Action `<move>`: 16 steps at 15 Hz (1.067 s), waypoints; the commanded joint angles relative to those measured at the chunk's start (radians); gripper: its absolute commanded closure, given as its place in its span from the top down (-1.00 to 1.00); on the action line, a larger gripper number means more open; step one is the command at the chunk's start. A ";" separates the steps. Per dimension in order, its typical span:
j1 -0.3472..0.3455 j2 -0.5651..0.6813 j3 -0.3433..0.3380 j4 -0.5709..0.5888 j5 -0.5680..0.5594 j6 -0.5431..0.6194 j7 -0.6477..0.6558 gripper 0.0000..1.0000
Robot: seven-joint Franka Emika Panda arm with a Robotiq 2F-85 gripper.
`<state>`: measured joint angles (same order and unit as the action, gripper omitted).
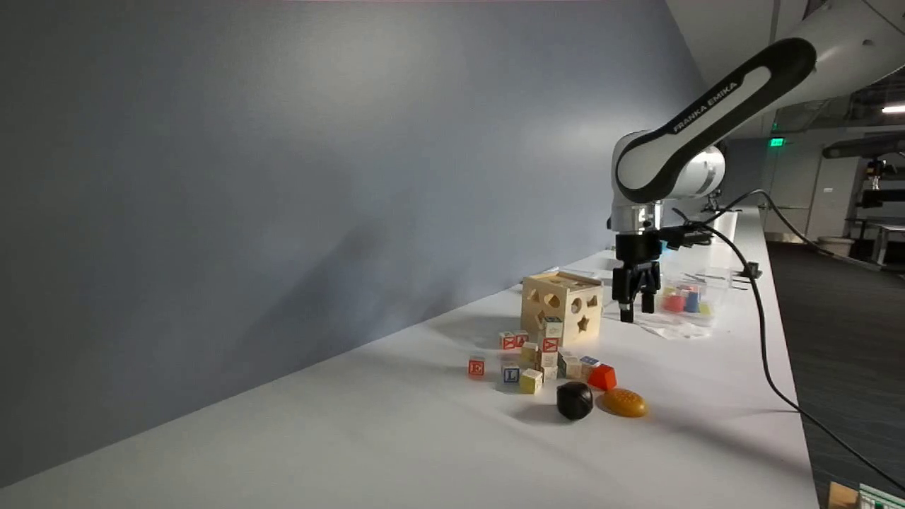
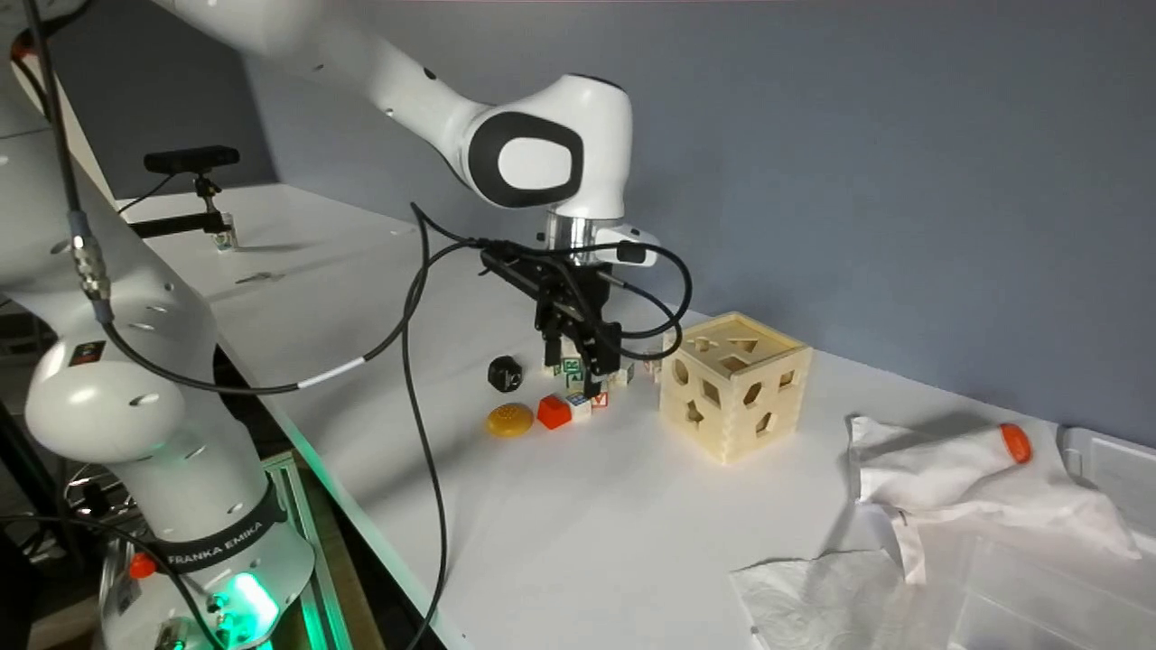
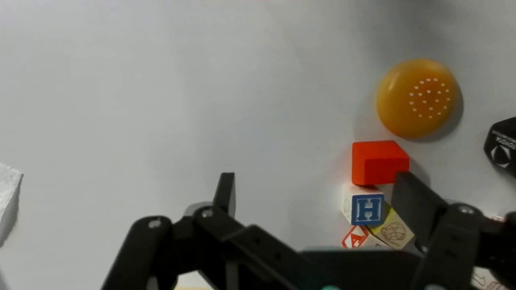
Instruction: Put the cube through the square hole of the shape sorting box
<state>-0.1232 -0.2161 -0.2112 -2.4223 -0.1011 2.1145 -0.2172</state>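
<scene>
The hand (image 3: 315,179) hangs above the counter (image 3: 121,100), and its two fingers (image 3: 225,193) stand wide apart. In both exterior views the shape sorting box (image 2: 732,388), of light wood with cutouts, stands on the counter near the grey wall (image 1: 283,177). Wooden alphabet blocks (image 1: 529,353) are grouped close to it, and some of them form an upright stack (image 1: 549,345); the block with the letter E (image 1: 476,366) stands a little apart. Which piece is the cube of the task, I cannot tell. In the wrist view, a red block (image 3: 379,163) is just beside the block with the blue H (image 3: 367,209). A toy burger bun (image 3: 418,98) lies near the red block, and a black faceted piece (image 3: 502,147) with white lettering lies farther from it. In an exterior view, red, blue and yellow pieces (image 1: 691,302) are seen in a clear plastic bin (image 1: 717,283).
</scene>
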 commanded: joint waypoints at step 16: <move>0.032 0.077 0.055 -0.179 0.079 0.389 -0.006 1.00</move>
<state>-0.1011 -0.1594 -0.1693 -2.5833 -0.0658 2.4260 -0.2177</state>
